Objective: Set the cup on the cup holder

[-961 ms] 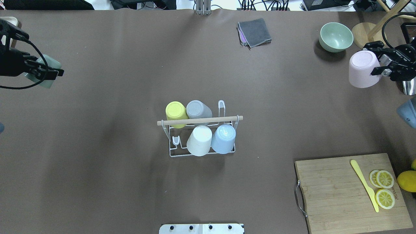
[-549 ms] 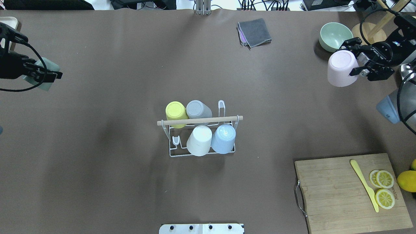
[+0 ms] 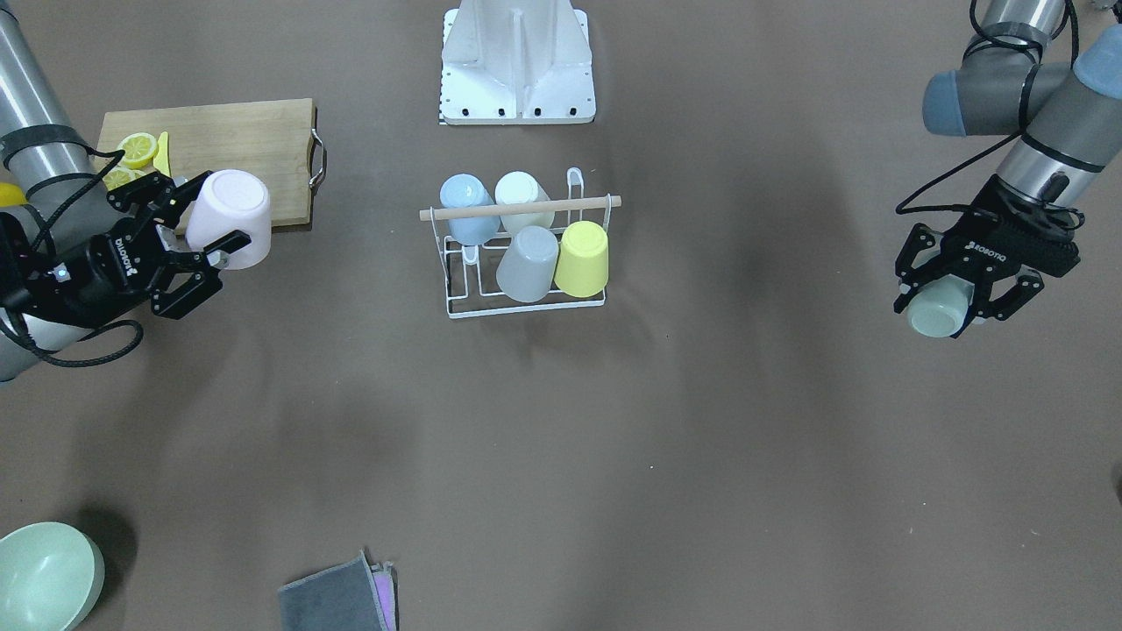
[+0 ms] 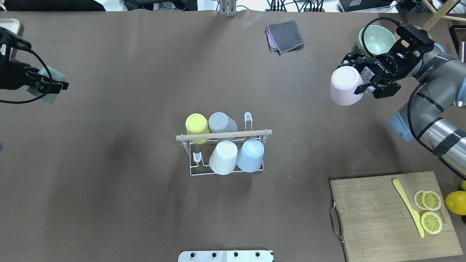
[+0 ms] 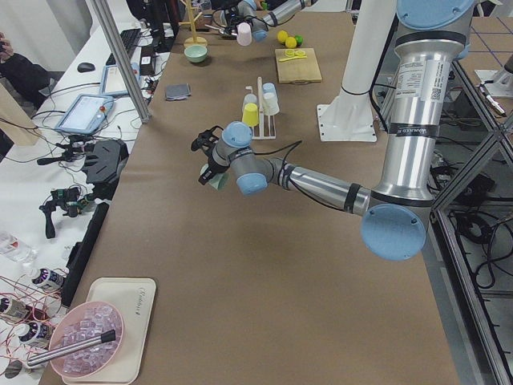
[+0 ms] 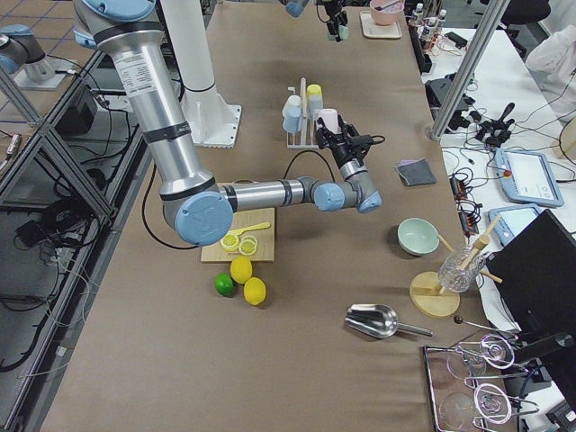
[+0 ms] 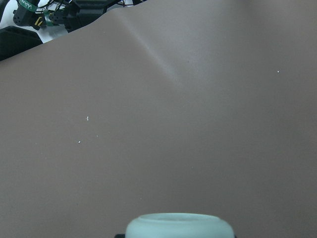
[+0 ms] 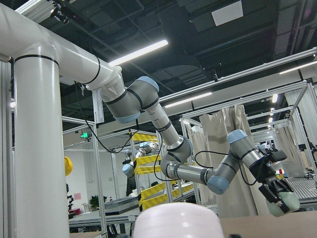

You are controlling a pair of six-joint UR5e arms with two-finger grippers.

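The cup holder (image 4: 251,133), a white wire rack with a wooden rod on top, stands mid-table and also shows in the front view (image 3: 578,203). It carries a yellow, a grey, a white and a light blue cup, all upside down. My right gripper (image 4: 364,79) is shut on a pink cup (image 4: 344,85), held bottom-up in the air far right of the rack. It also shows in the front view (image 3: 230,217). My left gripper (image 4: 46,83) is shut on a pale green cup (image 3: 936,308) at the far left, well away from the rack.
A green bowl (image 4: 373,34) sits behind my right gripper. A grey folded cloth (image 4: 285,36) lies at the back. A wooden cutting board (image 4: 378,214) with lemon slices and a yellow knife lies front right, with a lemon (image 4: 457,202) beside it.
My right gripper has carried the pink cup leftward, from the table's right edge toward the rack. My left gripper has drifted slightly left with the green cup.
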